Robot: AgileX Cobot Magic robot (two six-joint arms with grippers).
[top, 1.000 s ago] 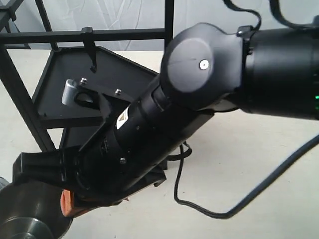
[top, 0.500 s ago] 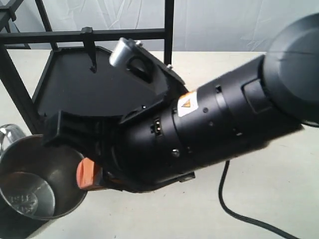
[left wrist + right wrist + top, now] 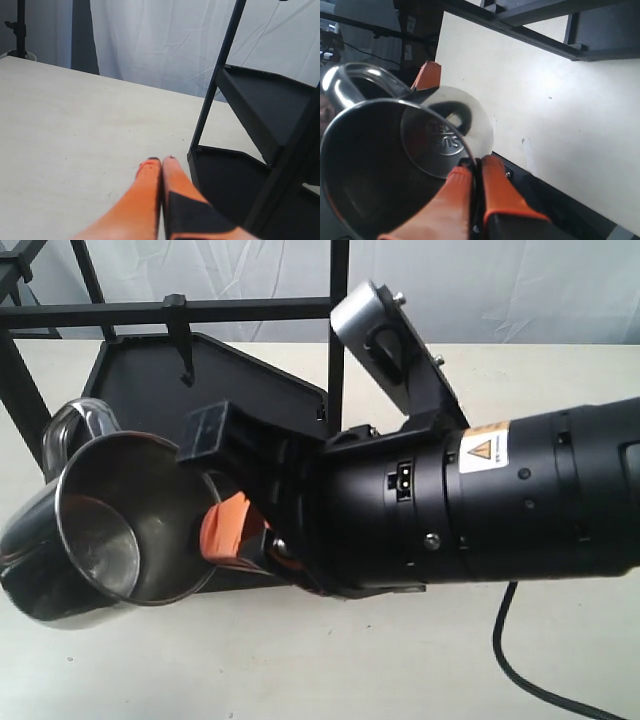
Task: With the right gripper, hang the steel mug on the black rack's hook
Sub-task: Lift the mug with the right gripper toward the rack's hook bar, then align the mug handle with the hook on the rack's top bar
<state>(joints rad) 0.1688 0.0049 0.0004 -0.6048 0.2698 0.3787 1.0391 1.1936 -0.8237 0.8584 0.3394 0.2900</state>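
The small shiny stainless-steel mug (image 3: 85,530) is now off the table (image 3: 420,660) and in the air at the near left of the exterior view, tipped on its side with its mouth towards the camera. Half a second ago it sat lower, near the bottom left corner; a second ago only part of it showed there. The black right gripper with orange finger pads (image 3: 235,530) has closed its fingers (image 3: 497,190) on the mug's rim, one pad inside and one outside, with only the wall's thickness between them. The loop handle (image 3: 75,420) points up and away, on the far side of the mug from the grip, so it is free to catch a hook. I judge the lift done and the carry begun.

Behind the mug stands the tall black metal rack (image 3: 250,390), and its hook (image 3: 183,345) hangs from the crossbar higher and further back; the handle is not yet on it.

Over the table's left side, the left gripper (image 3: 161,172) hangs with fingers pressed together, holding nothing.
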